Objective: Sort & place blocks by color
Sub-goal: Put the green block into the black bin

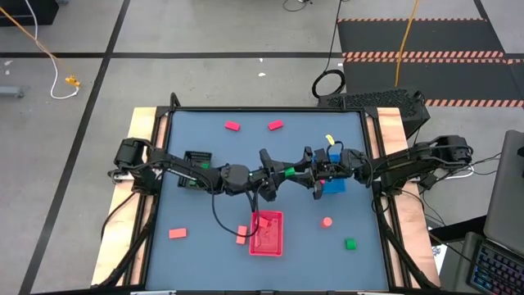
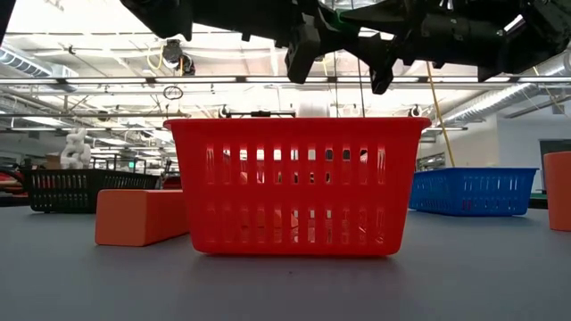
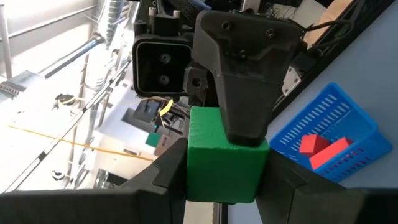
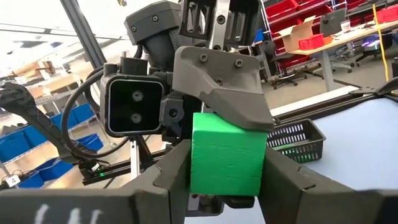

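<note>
A green block (image 1: 289, 171) hangs in mid-air over the middle of the table, beyond the red tray (image 1: 267, 233). My left gripper (image 1: 278, 174) reaches it from the left and my right gripper (image 1: 304, 172) from the right; both are shut on it. Each wrist view shows the block (image 3: 224, 158) (image 4: 227, 152) between that arm's own fingers, with a finger of the other gripper lying on another face. Loose blocks lie flat on the table: two magenta (image 1: 232, 126) (image 1: 275, 125), two salmon (image 1: 177, 233) (image 1: 241, 234), one green (image 1: 350, 243). My left gripper pinches two opposite sides of the green block (image 3: 198, 180) between its two fingers. It comes level from the table's left. The block is lifted clear of the table. My right gripper pinches the block's other two opposite sides (image 4: 202, 174) between its fingers, coming about level from the table's right. One of its fingers (image 3: 239, 81) lies on the face that shows uppermost in the left wrist view.
A blue tray (image 1: 333, 182) holding red pieces (image 3: 323, 149) sits under my right arm, a black tray (image 1: 196, 160) under my left arm. A salmon block (image 2: 143, 216) lies beside the red tray (image 2: 294, 187). A reddish piece (image 1: 327, 221) lies near right.
</note>
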